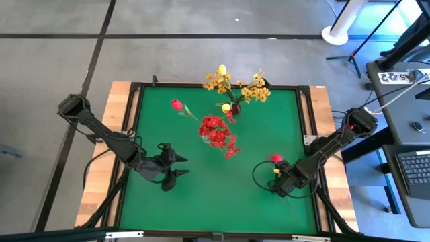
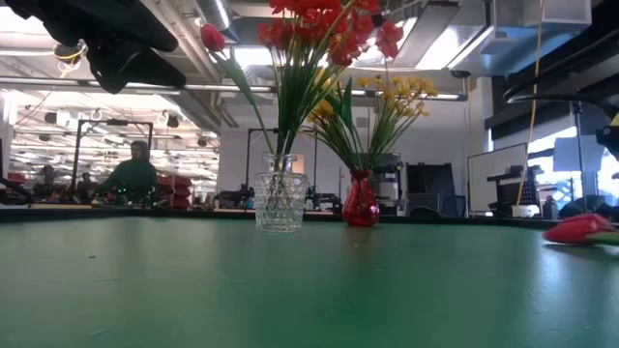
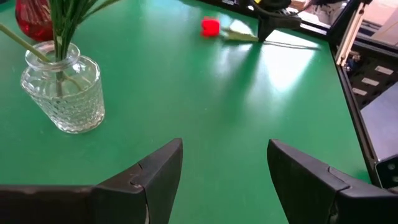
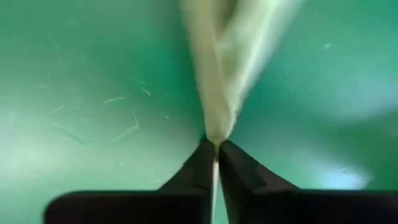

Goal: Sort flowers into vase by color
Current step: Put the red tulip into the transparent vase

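A clear glass vase [image 1: 213, 138] [image 2: 280, 203] [image 3: 62, 93] at the table's middle holds red blossom clusters and a red tulip [image 1: 177, 104] that leans out to the left. Behind it, a small red vase [image 1: 234, 107] [image 2: 360, 205] holds the yellow-orange sprays and a yellow tulip. A second red tulip [image 1: 275, 158] [image 2: 580, 228] [image 3: 210, 26] lies on the right of the green mat. My right gripper [image 1: 279, 172] [image 4: 216, 144] is shut on its stem. My left gripper [image 1: 183, 167] [image 3: 224, 146] hovers open, left of the glass vase, holding nothing. My right gripper pinches the red tulip's pale green stem [image 4: 214, 127] between its two fingertips, at their free ends. The fingers point almost straight down at the mat. The stem runs on away from the fingers, and the bloom [image 2: 580, 228] lies low at the mat's surface.
The green mat [image 1: 154, 121] sits inside a black frame on a wooden table. Bare mat shows along the near side and between the two grippers. A desk with a laptop [image 1: 416, 168] stands beyond the right edge. A person [image 2: 131, 174] sits far behind the table.
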{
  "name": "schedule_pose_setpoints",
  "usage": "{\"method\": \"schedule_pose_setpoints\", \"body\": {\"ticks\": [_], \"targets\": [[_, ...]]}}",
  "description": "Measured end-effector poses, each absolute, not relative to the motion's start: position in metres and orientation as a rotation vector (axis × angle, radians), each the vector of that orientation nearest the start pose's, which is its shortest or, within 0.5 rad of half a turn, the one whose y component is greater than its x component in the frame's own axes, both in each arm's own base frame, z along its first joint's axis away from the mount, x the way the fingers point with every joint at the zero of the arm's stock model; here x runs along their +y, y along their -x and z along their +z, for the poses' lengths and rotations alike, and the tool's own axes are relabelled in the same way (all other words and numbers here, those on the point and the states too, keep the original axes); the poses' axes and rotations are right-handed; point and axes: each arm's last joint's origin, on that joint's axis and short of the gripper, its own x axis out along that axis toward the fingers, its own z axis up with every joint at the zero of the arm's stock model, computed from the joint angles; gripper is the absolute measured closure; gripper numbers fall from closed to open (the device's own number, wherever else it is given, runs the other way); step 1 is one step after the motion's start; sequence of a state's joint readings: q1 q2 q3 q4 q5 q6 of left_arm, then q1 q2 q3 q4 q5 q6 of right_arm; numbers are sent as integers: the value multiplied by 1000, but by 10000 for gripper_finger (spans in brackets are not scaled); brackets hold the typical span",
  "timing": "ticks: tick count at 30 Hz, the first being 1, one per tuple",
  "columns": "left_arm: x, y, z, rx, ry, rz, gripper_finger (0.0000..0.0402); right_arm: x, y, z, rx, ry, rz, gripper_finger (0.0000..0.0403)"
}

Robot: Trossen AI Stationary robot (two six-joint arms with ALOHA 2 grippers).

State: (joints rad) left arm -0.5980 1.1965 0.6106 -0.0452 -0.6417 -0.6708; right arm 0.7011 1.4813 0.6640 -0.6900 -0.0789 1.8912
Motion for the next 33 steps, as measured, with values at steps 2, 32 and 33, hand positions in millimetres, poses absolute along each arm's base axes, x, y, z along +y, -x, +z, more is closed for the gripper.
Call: {"method": "schedule_pose_setpoints", "body": {"ticks": [2, 32, 33], "targets": [[-117, -204, 211, 459, 291, 218, 173, 141, -164, 137, 1399, -985, -836, 393], [-87, -249, 288, -46, 420, -117, 173, 167, -211, 362, 134, -291, -394, 402], [-87, -255, 293, -51, 406, -138, 173, 167, -214, 366, 114, -277, -381, 402]]}}
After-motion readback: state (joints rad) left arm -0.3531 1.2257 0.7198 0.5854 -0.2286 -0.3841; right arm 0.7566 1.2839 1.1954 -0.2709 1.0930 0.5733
